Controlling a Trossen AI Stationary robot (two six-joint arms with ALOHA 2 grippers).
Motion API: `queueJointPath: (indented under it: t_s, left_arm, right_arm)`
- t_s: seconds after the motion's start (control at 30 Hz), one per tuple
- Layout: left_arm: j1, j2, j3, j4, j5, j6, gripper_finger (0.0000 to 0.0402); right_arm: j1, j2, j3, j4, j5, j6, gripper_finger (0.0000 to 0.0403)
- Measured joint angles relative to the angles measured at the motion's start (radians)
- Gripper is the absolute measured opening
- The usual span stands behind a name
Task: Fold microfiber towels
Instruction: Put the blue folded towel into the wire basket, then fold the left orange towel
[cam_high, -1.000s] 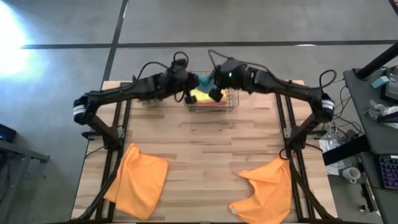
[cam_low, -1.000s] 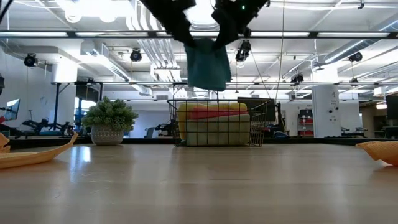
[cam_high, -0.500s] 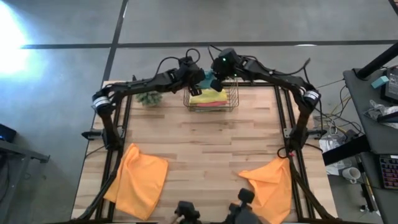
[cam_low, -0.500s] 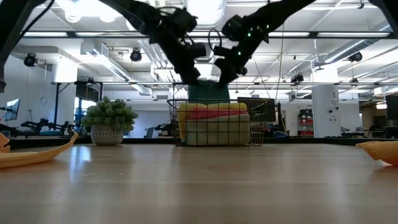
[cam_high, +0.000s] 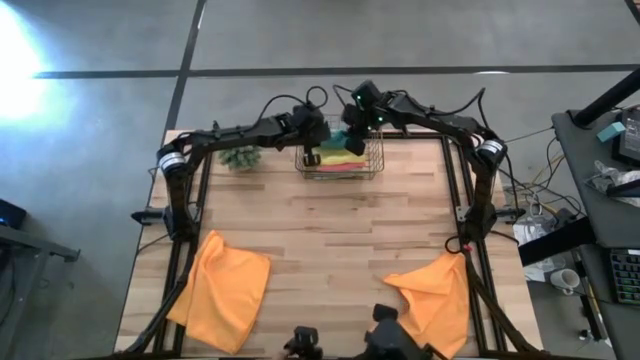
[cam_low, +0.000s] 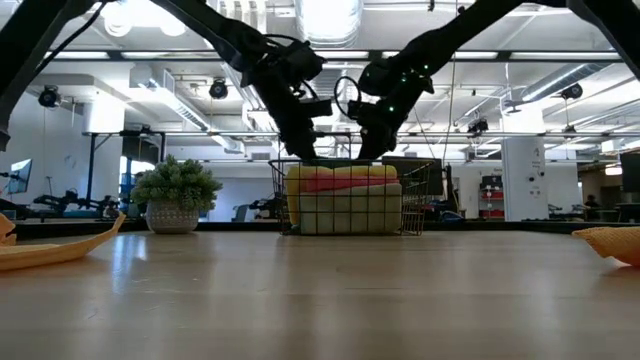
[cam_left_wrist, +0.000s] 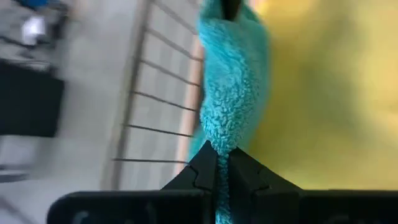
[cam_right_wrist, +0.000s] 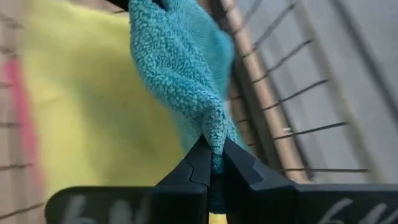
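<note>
Your left end effector (cam_high: 311, 158) is clamped shut on one edge of the teal towel (cam_left_wrist: 233, 93), and it sits over the far-left part of the wire basket (cam_high: 372, 172) at the far side of the table (cam_high: 330, 240). Directly below and beside its fingers (cam_left_wrist: 200, 171) lies the yellow towel (cam_left_wrist: 317, 93) already stacked in the basket, with a pink one (cam_low: 330, 183) showing in the stack from the low view.

Your right end effector (cam_high: 352, 144) is just to the right of the left one, also closed on the same teal towel (cam_right_wrist: 180, 74), pinching a fold of it between its fingers (cam_right_wrist: 196, 168). Both are low over the basket, so you appear to be at the step of laying the folded teal towel onto the stack. The next move, as I judge it, calls for lowering it flat on the yellow towel, then releasing both sides together so the fold does not spring apart or catch the basket wires.

Nearer you, well away from both end effectors, two orange towels wait unfolded: one (cam_high: 222, 290) on the left, one (cam_high: 432, 298) on the right.

You cannot see the teal towel's full shape: the arms cover it from above, and the wrist views show only a bunched strip. Whether it touches the stack is unclear.
</note>
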Motion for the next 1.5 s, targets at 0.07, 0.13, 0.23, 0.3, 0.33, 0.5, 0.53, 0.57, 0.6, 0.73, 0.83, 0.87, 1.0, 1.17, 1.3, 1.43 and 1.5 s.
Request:
queueJointPath:
  t_s: [0.07,0.13,0.23,0.3,0.33,0.5,0.53,0.57,0.6,0.73,0.83,0.87,1.0,1.17,1.3,1.43,1.5]
  left_arm:
    - [-0.009,-0.004,0.0,-0.054,0.033,-0.013,0.0]
    - [-0.015,-0.009,0.0,-0.114,0.07,-0.018,0.0]
    - [-0.024,-0.009,0.0,-0.186,0.11,-0.019,0.0]
    - [-0.031,-0.009,0.0,-0.216,0.119,-0.019,0.0]
    - [-0.035,-0.009,0.0,-0.222,0.121,-0.019,0.0]
    - [-0.042,-0.011,0.001,-0.23,0.12,-0.019,0.0001]
    - [-0.043,-0.011,0.003,-0.231,0.119,-0.019,0.0004]
    - [-0.044,-0.011,0.005,-0.232,0.119,-0.02,0.0009]
    - [-0.044,-0.011,0.006,-0.231,0.117,-0.02,0.0017]
    - [-0.045,-0.011,0.015,-0.239,0.102,-0.019,0.0058]
    - [-0.046,-0.011,0.035,-0.245,0.056,-0.019,0.0092]
    - [-0.048,-0.012,0.046,-0.246,0.034,-0.019,0.0103]
    - [-0.052,-0.028,0.104,-0.25,-0.006,-0.019,0.014]
    - [-0.052,-0.068,0.172,-0.328,-0.005,-0.02,0.0151]
    - [-0.057,-0.121,0.183,-0.392,-0.005,-0.035,0.0152]
    - [-0.063,-0.192,0.18,-0.511,-0.004,-0.176,0.0152]
    - [-0.069,-0.226,0.176,-0.582,-0.004,-0.251,0.0152]
  right_arm:
    - [0.004,0.0,0.0,-0.03,-0.044,0.002,0.0009]
    - [0.009,0.0,0.0,-0.051,-0.073,0.021,0.0009]
    - [0.018,0.0,0.0,-0.092,-0.133,0.034,0.0009]
    - [0.028,0.0,0.0,-0.112,-0.165,0.035,0.0009]
    - [0.033,0.0,0.0,-0.121,-0.167,0.035,0.0009]
    - [0.059,0.0,0.0,-0.138,-0.163,0.033,0.0019]
    - [0.063,0.0,0.0,-0.139,-0.162,0.028,0.0026]
    - [0.066,0.0,0.0,-0.141,-0.162,0.025,0.0034]
    - [0.069,0.0,0.0,-0.142,-0.162,0.023,0.0043]
    - [0.07,-0.002,0.0,-0.141,-0.159,0.034,0.0083]
    - [0.07,-0.008,0.009,-0.162,-0.143,0.036,0.0111]
    - [0.07,-0.011,0.018,-0.174,-0.143,0.036,0.0119]
    - [0.07,-0.018,0.065,-0.232,-0.144,0.034,0.0139]
    - [0.07,-0.028,0.145,-0.302,-0.146,0.02,0.0145]
    - [0.07,-0.042,0.185,-0.334,-0.146,0.007,0.0139]
    - [0.07,-0.076,0.192,-0.365,-0.147,0.003,0.0129]
    - [0.07,-0.093,0.192,-0.386,-0.148,0.01,0.0124]
